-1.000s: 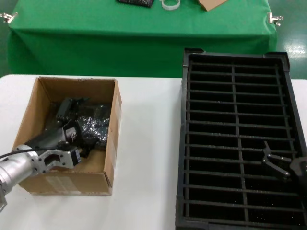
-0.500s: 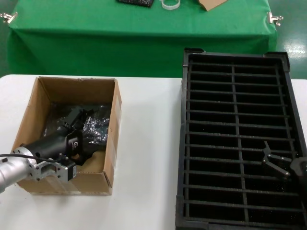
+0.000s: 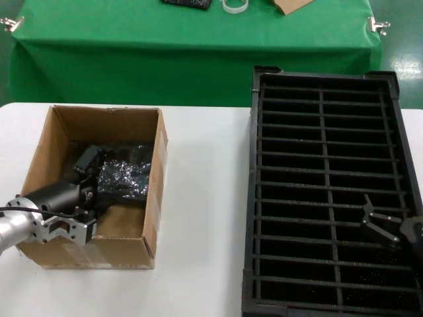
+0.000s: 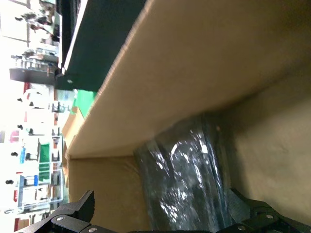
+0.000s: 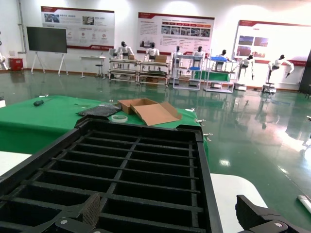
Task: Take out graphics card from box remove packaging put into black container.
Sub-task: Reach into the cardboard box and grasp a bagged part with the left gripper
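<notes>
Left gripper (image 3: pixel 88 165) inside brown corrugated cardboard box (image 3: pixel 39 155), fingers (image 4: pixel 73 216) spread either side of crinkly shiny plastic-bagged bundle (image 4: pixel 182 179), not clamped. Card itself not discernible.

Risk: slick bag slips; fingers snag box wall, dragging box across white counter (image 3: pixel 205 198).

Right gripper (image 3: pixel 377 223) parked over black slotted plastic tray (image 3: pixel 324 89), fingers apart.

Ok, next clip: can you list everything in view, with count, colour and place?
box: one, brown cardboard, on the white table's left.
shiny bag: one, dark and crinkly, inside the box.
black tray: one, slotted rows, on the table's right.
white table: one, under both.
green table: one, behind, carrying a tape roll and cardboard scraps.
left gripper: inside the box at the bag, open.
right gripper: over the tray's near right, open.
</notes>
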Controlling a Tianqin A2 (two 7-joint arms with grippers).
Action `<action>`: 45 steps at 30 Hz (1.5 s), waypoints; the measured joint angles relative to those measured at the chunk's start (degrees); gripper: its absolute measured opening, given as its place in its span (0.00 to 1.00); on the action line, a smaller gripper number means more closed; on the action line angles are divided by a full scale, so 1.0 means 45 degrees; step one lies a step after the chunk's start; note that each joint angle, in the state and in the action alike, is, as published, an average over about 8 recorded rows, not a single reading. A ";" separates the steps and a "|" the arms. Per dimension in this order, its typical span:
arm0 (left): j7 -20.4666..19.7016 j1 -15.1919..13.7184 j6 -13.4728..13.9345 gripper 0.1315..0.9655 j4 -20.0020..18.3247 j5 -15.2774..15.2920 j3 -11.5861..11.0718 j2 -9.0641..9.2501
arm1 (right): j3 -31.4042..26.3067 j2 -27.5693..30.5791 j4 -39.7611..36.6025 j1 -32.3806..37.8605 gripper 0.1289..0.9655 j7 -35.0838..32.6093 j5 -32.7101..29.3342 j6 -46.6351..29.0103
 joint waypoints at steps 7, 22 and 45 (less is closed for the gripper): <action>0.0880 -0.0189 -0.0903 1.00 0.0314 -0.0460 -0.0176 0.0025 | 0.0000 0.0000 0.0000 0.0000 1.00 0.0000 -0.0001 0.0000; 0.2792 -0.0068 -0.1958 0.99 0.0479 -0.2178 -0.1449 0.0264 | 0.0000 0.0000 0.0000 0.0000 1.00 0.0000 -0.0001 0.0000; 0.2517 0.0895 -0.1676 0.74 0.0520 -0.2790 -0.1643 0.0234 | 0.0000 0.0000 0.0000 0.0000 1.00 0.0000 -0.0001 0.0000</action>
